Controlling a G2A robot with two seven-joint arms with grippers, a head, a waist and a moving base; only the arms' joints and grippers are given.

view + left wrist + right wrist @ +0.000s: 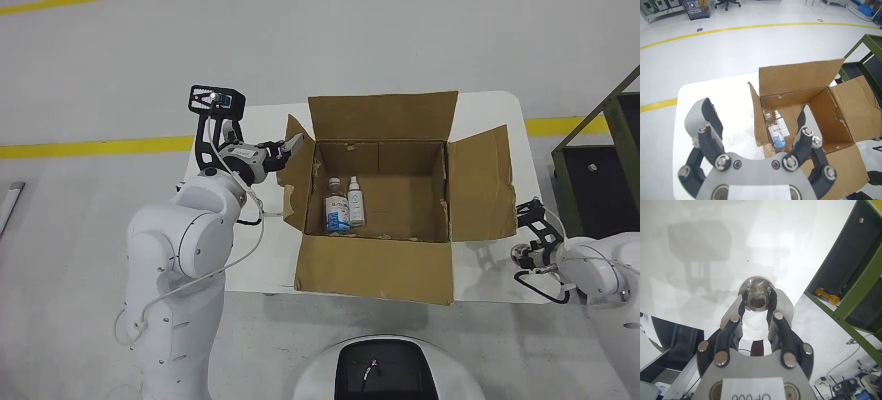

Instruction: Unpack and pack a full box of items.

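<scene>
Left pincer [755, 108] spread wide and empty, hanging at the box's [831, 121] left flap. 2 bottles lie flat inside, ahead of and below it: clear bottle [777, 136] and spray bottle [781, 123], side by side, long axes pointing away from me, caps far. My right pincer [757, 297] is closing on a steel bushing [757, 289], well apart past the opposite flap. I judge the left arm nearer.

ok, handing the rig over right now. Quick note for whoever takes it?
Left gripper open, empty, by the box's left flap.
Right gripper closing on a metal fitting, at the table's right edge.
Box open on the table; clear bottle and spray bottle lie inside, near its left wall.
Done: apparently most of the unpacking. Left: both bottles out, then repack.
</scene>
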